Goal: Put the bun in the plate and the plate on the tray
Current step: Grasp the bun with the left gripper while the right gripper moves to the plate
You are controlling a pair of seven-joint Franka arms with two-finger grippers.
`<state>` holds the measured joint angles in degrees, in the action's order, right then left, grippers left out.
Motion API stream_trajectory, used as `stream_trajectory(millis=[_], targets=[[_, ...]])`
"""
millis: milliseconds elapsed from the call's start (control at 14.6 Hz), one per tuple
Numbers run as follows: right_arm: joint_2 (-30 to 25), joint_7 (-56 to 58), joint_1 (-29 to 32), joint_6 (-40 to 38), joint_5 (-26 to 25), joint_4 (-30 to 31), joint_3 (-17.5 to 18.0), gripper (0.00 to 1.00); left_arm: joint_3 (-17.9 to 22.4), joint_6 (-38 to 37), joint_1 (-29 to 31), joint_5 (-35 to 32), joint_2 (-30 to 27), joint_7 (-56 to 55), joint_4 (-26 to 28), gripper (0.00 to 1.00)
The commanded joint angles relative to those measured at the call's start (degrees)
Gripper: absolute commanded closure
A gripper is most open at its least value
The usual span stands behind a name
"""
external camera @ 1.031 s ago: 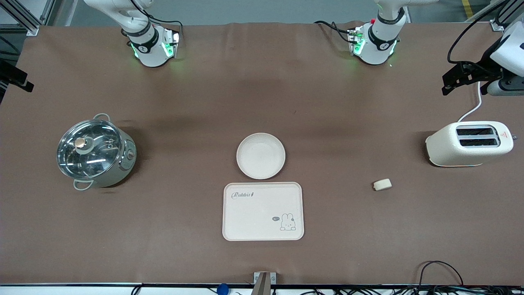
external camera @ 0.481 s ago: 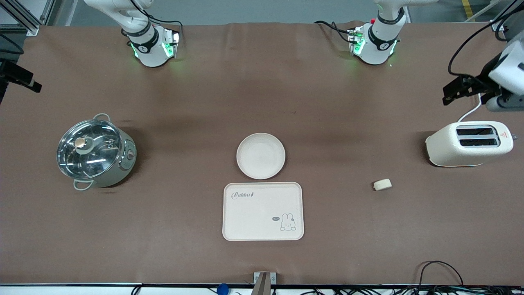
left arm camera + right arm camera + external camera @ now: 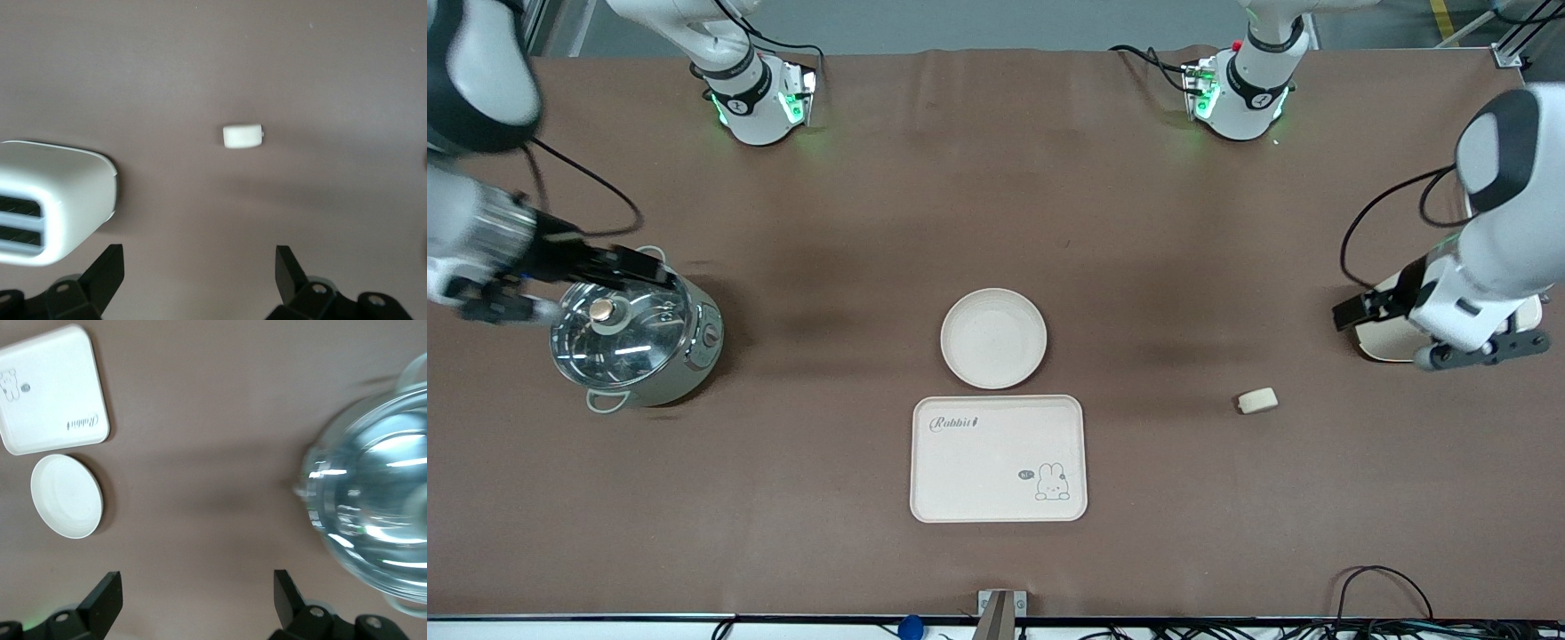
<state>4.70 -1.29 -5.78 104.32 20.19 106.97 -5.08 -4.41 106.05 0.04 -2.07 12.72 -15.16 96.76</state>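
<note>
The bun [image 3: 1256, 401] lies on the brown table toward the left arm's end, a little nearer the front camera than the toaster; it also shows in the left wrist view [image 3: 243, 136]. The round plate [image 3: 993, 338] sits mid-table, just farther from the camera than the "Rabbit" tray [image 3: 978, 471]; both are bare. The right wrist view shows the plate [image 3: 67, 496] and the tray [image 3: 53, 390]. My left gripper [image 3: 1356, 309] [image 3: 199, 267] is open and empty above the toaster's edge, apart from the bun. My right gripper [image 3: 645, 265] is open and empty over the pot [image 3: 197, 590].
A steel pot with a glass lid [image 3: 633, 333] stands toward the right arm's end, under my right hand [image 3: 373, 493]. A white toaster [image 3: 1383, 342] stands toward the left arm's end, largely covered by my left arm [image 3: 47, 200]. Cables lie along the table's near edge.
Both arms have swung in from the table's ends. The left gripper has come down over the toaster, closer to the bun. The right gripper has come over the pot. Bun, plate and tray have not moved.
</note>
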Motion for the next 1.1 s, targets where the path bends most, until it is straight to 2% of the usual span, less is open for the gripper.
stream_trajectory(millis=[0,206,344,550,687,1031], targets=[[4.95,-11.4,-8.07,5.51,2.84,0.61,-0.28,0.0,-0.16,8.77,0.14,-1.01,4.22,-3.29,2.62,0.0],[10.14,-17.94,-17.31,15.43,3.02,1.05,-0.28,0.0,-0.25,19.07,-0.3,-1.01,9.84,-9.78,5.53,0.0],[12.95,-19.45,-22.84,25.61,3.37,3.93,-0.28,0.0,-0.25,23.22,-0.92,-1.01,13.62,-12.34,5.63,0.0],[19.98,-19.36,-28.83,36.97,3.37,4.39,-0.28,0.0,-0.25,29.11,-1.01,-1.01,18.37,-13.4,5.54,0.0],[22.45,-19.28,-30.87,39.63,3.37,4.13,-0.28,0.0,-0.34,32.97,-1.01,-1.01,21.45,-13.84,5.54,0.01],[27.46,-19.63,-35.44,44.03,5.03,3.25,-0.11,0.03,-0.34,34.92,-1.18,-0.92,24.63,-13.84,5.36,0.18]])
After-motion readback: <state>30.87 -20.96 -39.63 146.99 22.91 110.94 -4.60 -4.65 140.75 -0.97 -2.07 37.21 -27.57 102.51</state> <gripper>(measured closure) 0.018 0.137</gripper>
